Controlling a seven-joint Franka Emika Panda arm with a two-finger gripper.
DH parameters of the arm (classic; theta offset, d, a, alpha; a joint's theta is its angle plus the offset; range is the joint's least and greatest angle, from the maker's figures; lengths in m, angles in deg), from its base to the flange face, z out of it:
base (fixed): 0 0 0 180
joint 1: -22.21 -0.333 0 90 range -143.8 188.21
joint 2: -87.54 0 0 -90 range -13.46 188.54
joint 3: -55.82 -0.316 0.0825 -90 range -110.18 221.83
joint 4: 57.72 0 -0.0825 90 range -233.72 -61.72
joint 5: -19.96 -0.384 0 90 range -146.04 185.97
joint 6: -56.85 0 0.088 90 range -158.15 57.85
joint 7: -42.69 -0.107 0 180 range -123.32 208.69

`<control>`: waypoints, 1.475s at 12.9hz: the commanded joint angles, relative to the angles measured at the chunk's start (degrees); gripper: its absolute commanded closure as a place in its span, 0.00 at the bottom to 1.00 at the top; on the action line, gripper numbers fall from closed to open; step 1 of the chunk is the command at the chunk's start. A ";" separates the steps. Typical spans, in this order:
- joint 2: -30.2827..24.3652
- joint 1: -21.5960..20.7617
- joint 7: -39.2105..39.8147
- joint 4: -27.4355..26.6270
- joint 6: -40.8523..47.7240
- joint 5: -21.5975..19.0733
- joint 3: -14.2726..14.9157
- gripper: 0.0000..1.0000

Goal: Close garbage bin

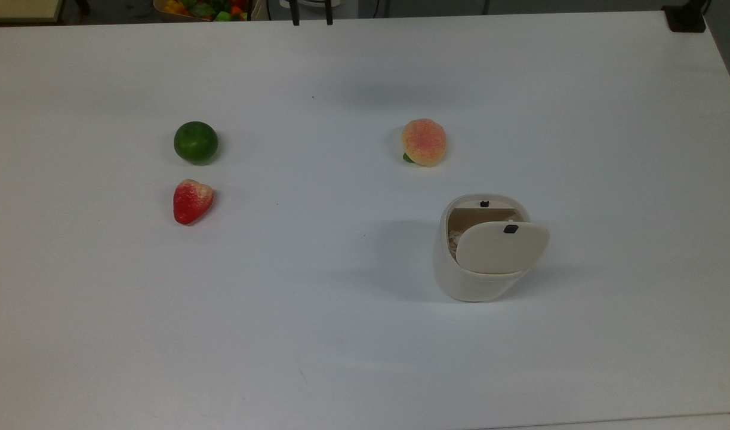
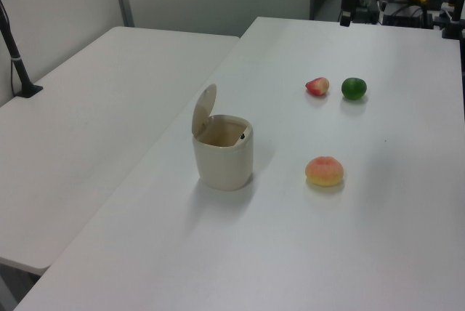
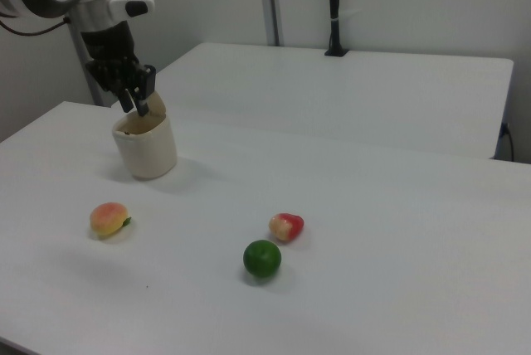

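The cream-white garbage bin [image 1: 460, 280] stands on the white table right of centre in the top view, its lid [image 1: 502, 248] tilted up and open, with a small black tab on it. In the left view the bin [image 2: 223, 158] shows its lid [image 2: 204, 110] raised at the back. My gripper [image 1: 311, 17] hangs at the table's far edge in the top view, far from the bin, its two black fingers apart and holding nothing. The right view has the gripper [image 3: 135, 99] in line with the bin [image 3: 148, 152].
A peach [image 1: 424, 141] lies just beyond the bin. A green round fruit [image 1: 196, 143] and a strawberry [image 1: 192, 201] lie on the top view's left. A box of colourful items [image 1: 203, 9] sits past the far edge. A black post base [image 1: 686, 18] stands at the far right corner.
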State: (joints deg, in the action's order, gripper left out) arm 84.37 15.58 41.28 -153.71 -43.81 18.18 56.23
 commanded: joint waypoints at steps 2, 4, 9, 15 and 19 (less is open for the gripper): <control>0.36 -1.11 0.61 0.28 -1.82 -0.33 0.39 0.98; 0.53 -1.89 0.70 0.20 -1.83 -0.50 0.30 0.98; 2.02 -3.57 -0.08 -0.07 -6.29 -1.38 0.30 1.00; 5.71 -6.02 -0.44 0.46 -20.69 -1.47 0.30 1.00; 10.27 -8.13 -6.05 0.55 -35.35 -1.29 0.12 1.00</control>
State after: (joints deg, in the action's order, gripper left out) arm 91.30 9.40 38.88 -153.79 -71.00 17.56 56.01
